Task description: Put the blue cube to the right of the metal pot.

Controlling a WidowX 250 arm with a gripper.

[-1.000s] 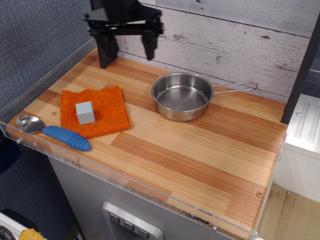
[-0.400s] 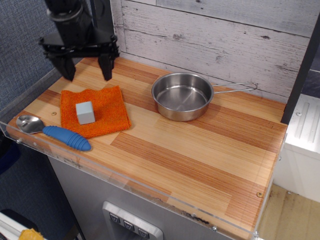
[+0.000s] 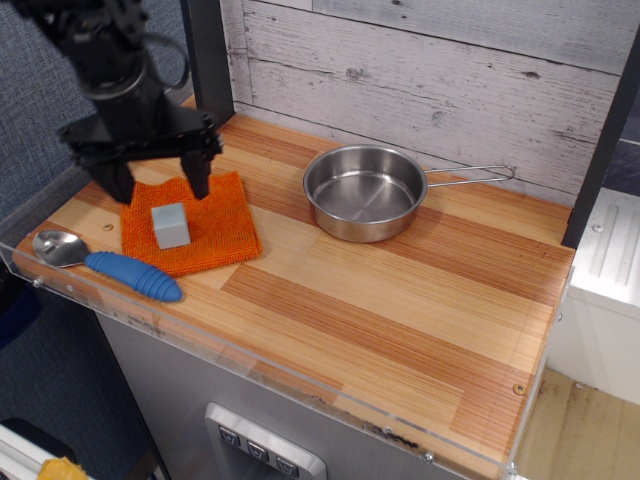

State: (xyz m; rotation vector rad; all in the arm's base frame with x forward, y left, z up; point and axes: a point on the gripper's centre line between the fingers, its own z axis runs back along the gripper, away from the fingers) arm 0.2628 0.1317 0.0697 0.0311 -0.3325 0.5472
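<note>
We've swung the pincer (image 3: pixel 158 186) over from the back wall, now hanging wide open just above the blue cube (image 3: pixel 170 225) on its orange cloth (image 3: pixel 215 225), left of the metal pot (image 3: pixel 366 192), so grabbing comes next.

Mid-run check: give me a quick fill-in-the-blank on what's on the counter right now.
1. The blue cube sits on the ____ cloth.
2. The end effector above it has its fingers ____.
3. The metal pot holds ____.
4. The spoon has a ____ handle.

Missing words: orange; open; nothing; blue
</note>
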